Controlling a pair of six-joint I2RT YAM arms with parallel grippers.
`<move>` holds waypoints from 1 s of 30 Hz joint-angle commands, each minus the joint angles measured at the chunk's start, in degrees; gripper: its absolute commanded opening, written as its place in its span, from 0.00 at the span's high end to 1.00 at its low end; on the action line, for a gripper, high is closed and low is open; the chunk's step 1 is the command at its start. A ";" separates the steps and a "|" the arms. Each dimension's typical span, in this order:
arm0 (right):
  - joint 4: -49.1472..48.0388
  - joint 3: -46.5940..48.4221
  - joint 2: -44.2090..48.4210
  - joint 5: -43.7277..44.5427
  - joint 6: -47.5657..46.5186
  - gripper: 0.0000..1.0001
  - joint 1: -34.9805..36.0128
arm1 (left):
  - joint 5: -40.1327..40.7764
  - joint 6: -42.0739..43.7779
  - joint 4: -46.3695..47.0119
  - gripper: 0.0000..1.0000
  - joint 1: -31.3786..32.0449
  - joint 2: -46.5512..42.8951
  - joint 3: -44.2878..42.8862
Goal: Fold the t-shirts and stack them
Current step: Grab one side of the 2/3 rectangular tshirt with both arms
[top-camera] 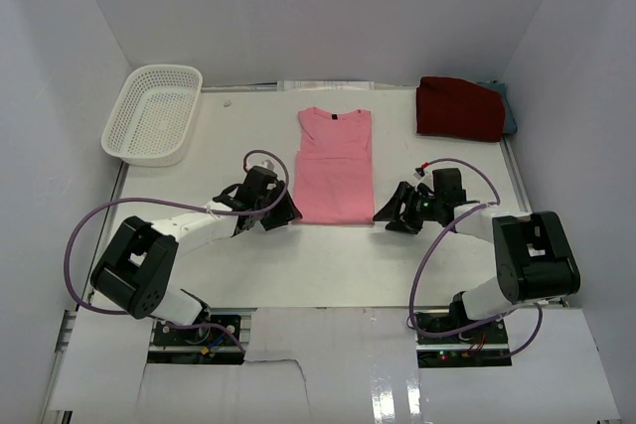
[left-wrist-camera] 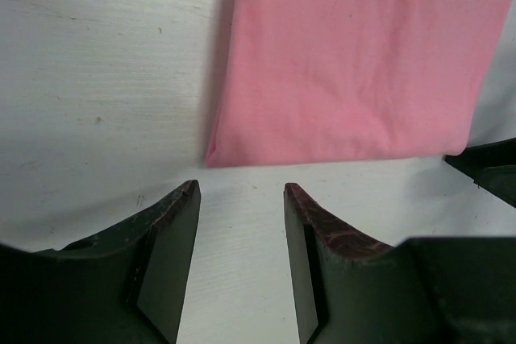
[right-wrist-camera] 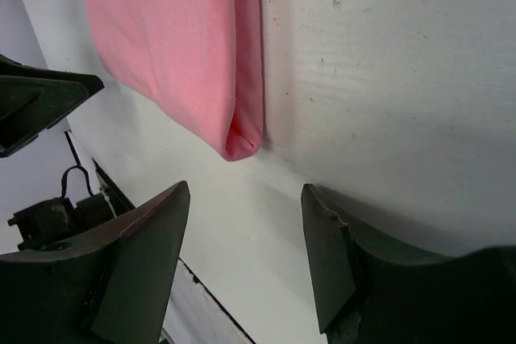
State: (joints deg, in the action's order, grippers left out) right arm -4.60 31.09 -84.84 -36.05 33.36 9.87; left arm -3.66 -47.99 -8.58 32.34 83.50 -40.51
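The top camera looks down on the whole table (top-camera: 328, 265). Both wrist cameras, very close, share the hem of the pink t-shirt (left-wrist-camera: 355, 62) just beyond their jaws.

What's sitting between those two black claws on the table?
The folded pink t-shirt: its near end lies between the left gripper and the right gripper, neither touching it, as the top view shows.

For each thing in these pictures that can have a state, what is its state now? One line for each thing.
pink t-shirt: folded into a narrow strip, lying flat, not held.
dark red t-shirt: folded, at the far right corner.
teal-grey t-shirt: mostly hidden by the dark red one; its fold cannot be told.
basket: upright, nothing visible inside.
left gripper: open, just short of the pink shirt's near left corner.
right gripper: open, just short of its near right corner.
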 commanded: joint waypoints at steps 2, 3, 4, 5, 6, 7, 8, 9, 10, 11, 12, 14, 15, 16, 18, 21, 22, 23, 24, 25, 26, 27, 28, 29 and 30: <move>-8.58 -0.07 -2.26 1.86 4.34 0.35 0.76 | -1.26 -0.09 0.93 0.43 -0.87 -0.62 -0.09; -9.10 0.28 -2.87 1.69 4.69 0.35 0.94 | -1.26 0.08 0.85 0.43 -1.05 -0.71 -0.09; -9.55 0.63 -4.27 1.43 5.04 0.35 1.29 | -1.09 0.43 0.76 0.43 -1.22 -0.80 -0.09; -9.90 0.99 -5.07 1.34 5.30 0.35 2.16 | -1.09 0.61 0.50 0.43 -1.49 -0.97 -0.09; -9.99 1.86 -5.86 1.60 5.31 0.35 2.69 | -1.09 0.70 0.41 0.43 -1.66 -1.06 -0.01; -9.90 2.30 -7.43 1.60 5.31 0.34 3.40 | -1.17 1.05 0.23 0.43 -2.19 -1.15 -0.01; -9.90 2.65 -8.32 1.51 5.48 0.34 4.45 | -1.09 1.14 0.14 0.43 -2.45 -1.32 -0.01; -10.25 3.01 -9.02 1.43 5.66 0.34 4.89 | -1.17 1.23 0.05 0.43 -2.72 -1.41 0.08; -10.43 3.45 -10.42 1.60 5.75 0.34 5.33 | -1.35 1.23 -0.03 0.43 -3.33 -1.50 0.08; -10.69 3.45 -10.87 1.77 5.92 0.35 5.95 | -1.44 1.32 0.05 0.43 -3.59 -1.85 0.52; -11.13 3.54 -11.57 2.21 6.18 0.37 6.13 | -1.61 1.32 0.40 0.43 -4.21 -2.03 0.78; -11.22 3.45 -11.58 3.00 6.19 0.42 6.48 | -1.88 1.49 0.49 0.43 -4.82 -2.38 1.66; -10.87 3.45 -11.14 3.53 6.01 0.43 6.48 | -1.96 1.58 0.58 0.43 -5.09 -2.64 1.84; -10.43 3.36 -10.88 4.49 5.75 0.44 6.48 | -2.22 1.67 0.75 0.43 -5.70 -2.73 2.10; -8.51 3.62 -9.83 5.46 4.70 0.44 6.48 | -2.49 1.93 0.84 0.43 -6.14 -2.99 2.72; -7.09 3.71 -8.68 6.69 3.90 0.44 6.48 | -2.93 2.02 1.28 0.43 -6.85 -3.17 3.24; -6.22 3.71 -8.42 7.39 3.47 0.45 6.48 | -3.02 2.02 1.54 0.43 -7.02 -3.09 3.33; -6.04 3.54 -8.24 7.57 3.37 0.46 6.48 | -3.37 1.93 1.72 0.43 -7.02 -3.08 3.33; -5.86 3.45 -8.06 7.75 3.20 0.47 6.48 | -3.54 1.93 1.90 0.43 -7.02 -2.91 3.42; -5.42 3.36 -7.80 8.19 2.85 0.52 6.48 | -3.63 1.93 2.16 0.43 -7.11 -2.65 3.51; -5.16 3.27 -7.63 8.28 2.76 0.54 6.48 | -3.81 1.85 2.34 0.43 -7.11 -2.47 3.42; -5.07 3.10 -7.36 8.45 2.67 0.55 6.48 | -3.98 1.84 2.34 0.43 -7.11 -2.21 3.42; -4.89 2.92 -7.19 8.80 2.58 0.55 6.48 | -4.07 1.84 2.60 0.43 -7.11 -1.86 3.51; -4.63 2.84 -7.01 8.98 2.23 0.55 6.48 | -4.16 1.76 2.86 0.43 -7.11 -1.77 3.60; -4.45 2.66 -6.75 9.07 2.14 0.64 6.48 | -4.60 1.76 3.13 0.43 -7.11 -1.59 3.86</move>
State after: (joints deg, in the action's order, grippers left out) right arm -13.04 34.76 -92.62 -30.98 37.80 16.32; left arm -6.85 -46.54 -7.29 25.56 82.96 -37.15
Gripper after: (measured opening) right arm 0.389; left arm 0.568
